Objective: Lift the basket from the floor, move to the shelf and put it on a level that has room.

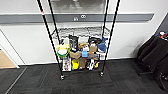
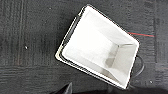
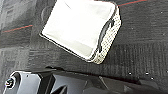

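My basket [image 2: 97, 47] sits unlifted on the carpet, the shelf [image 1: 81, 42] waits upper centre; whether either tool is apart, I cannot tell.

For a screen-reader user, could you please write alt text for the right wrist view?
A cream-lined basket with speckled woven sides and a dark handle sits on dark carpet, crossed by a thin red line.

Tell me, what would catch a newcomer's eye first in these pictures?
Probably the tall black rack against the pale wall, its lower tiers crammed with colourful boxes and bags while the grey mesh tier above them looks bare. Next, the cream-lined basket with speckled woven sides, which seems to sit on the dark carpet with nothing inside it.
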Motion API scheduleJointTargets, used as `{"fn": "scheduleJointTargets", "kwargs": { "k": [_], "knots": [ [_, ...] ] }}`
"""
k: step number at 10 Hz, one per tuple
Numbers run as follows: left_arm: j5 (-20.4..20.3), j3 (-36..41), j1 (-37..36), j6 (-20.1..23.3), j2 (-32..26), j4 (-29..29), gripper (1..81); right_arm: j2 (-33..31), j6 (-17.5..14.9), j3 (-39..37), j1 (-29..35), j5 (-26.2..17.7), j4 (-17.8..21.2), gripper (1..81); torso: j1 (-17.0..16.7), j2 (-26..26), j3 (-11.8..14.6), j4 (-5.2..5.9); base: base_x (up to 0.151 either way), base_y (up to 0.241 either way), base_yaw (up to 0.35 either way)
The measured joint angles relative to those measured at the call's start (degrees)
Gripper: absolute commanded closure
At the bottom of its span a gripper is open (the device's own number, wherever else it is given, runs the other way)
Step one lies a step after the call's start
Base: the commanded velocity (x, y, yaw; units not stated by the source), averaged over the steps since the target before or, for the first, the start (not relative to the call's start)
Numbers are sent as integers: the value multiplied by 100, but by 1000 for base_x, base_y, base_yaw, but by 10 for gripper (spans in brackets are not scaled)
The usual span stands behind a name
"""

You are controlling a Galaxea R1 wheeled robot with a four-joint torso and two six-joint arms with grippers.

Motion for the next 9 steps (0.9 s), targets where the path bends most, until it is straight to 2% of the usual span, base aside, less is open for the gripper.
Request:
{"fn": "scheduleJointTargets", "kwargs": {
  "k": [3, 4, 7, 9],
  "knots": [
    [105, -246, -20, 9, -30, 168, 10, 2, 0, 23, 9, -24, 1, 10, 363, -581, -20, 0, 0, 0, 0],
    [101, -450, -30, 11, 27, 172, 10, 4, 0, 41, 32, -27, 1, 10, 464, -745, -103, 0, 0, 0, 0],
    [123, -1015, -222, 9, 195, 185, 10, 4, 151, 52, 126, -33, 6, 10, 811, -1296, -612, 0, 0, 0, 0],
    [121, -1045, -463, 9, 274, 188, 10, 2, 201, 83, 268, -22, 9, 10, 1058, -1683, -975, 0, 0, 0, 0]
  ]
}}
